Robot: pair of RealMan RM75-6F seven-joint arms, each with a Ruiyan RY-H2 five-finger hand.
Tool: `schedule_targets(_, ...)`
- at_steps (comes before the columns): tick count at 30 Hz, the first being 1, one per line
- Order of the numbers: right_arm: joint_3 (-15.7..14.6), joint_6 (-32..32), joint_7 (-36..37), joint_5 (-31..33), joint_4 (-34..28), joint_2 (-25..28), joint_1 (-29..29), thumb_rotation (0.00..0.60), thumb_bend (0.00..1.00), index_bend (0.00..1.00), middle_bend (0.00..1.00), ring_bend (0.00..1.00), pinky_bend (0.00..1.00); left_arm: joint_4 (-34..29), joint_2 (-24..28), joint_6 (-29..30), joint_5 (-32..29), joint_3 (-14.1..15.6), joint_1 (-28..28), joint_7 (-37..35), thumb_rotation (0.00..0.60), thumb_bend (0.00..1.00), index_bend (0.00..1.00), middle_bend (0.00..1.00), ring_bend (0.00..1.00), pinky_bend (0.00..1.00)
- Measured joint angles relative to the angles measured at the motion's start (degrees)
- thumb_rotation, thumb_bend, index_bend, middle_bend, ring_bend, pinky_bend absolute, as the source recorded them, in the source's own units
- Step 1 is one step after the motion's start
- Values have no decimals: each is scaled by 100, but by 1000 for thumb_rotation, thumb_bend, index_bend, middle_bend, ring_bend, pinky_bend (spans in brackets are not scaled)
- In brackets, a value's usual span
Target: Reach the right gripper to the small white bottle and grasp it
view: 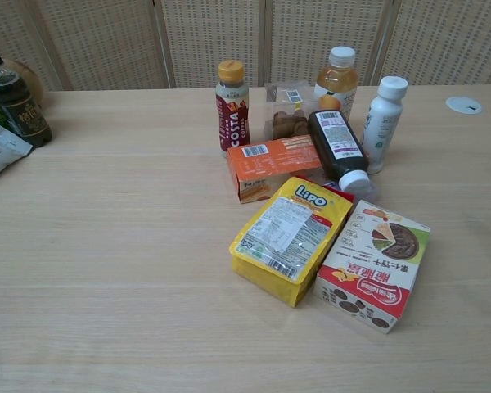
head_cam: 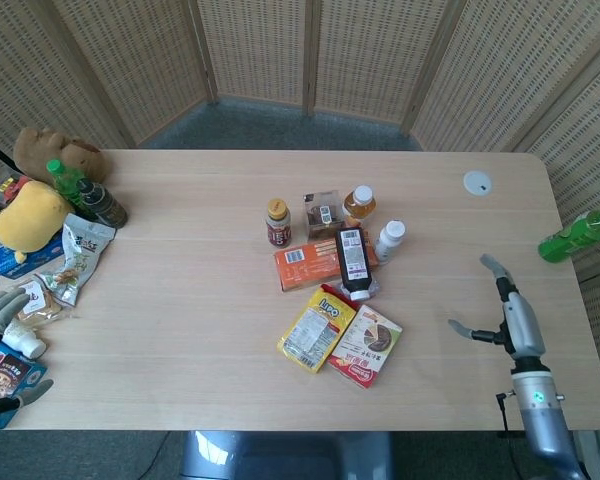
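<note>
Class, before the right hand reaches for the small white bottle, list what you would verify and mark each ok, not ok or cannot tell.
1. Small white plastic bottle upright: ok.
2. Right hand empty, fingers apart: ok.
3. Bare table between hand and bottle: ok.
4. Bottle's left side free: not ok, dark brown bottle lies close beside it.
5. Right hand visible in chest view: not ok.
6. Left hand away from bottle: ok.

Reading "COSTA" down the brown coffee bottle [view: 231,110] with the orange cap; showing "Lipo" across the top of the yellow snack bag [view: 290,237]; other labels staying illegible
</note>
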Motion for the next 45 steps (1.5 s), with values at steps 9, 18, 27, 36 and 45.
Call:
schedule_targets(9,432,-1217,310,687,1048,-591,873,600,0,0,0,0,0,7,-52,-80,-95,-23,-20,118,600,0,35,0,0,0)
schedule_targets(18,720,-2069,713,1103,2139,-1141,1458,600,0,0,0,0,0,11,-183,-279,-261,-61,-74,404,600,0,35,0,0,0)
schedule_targets(27,962,-2432,909,1228,2926,-1715,2002,600,0,0,0,0,0,8,-348,-440,-437,-132,-138,695,600,0,36,0,0,0)
schedule_targets(36,1144,-2357,761,1407,3134,-2079,2235,600,0,0,0,0,0,23,-389,-468,-533,-174,-155,760,600,0,36,0,0,0)
schedule_targets(45,1344,-2310,667,1666,3581,-2528,2458,600,0,66,81,9,0,37,-384,-447,-642,-225,-153,749,600,0,36,0,0,0)
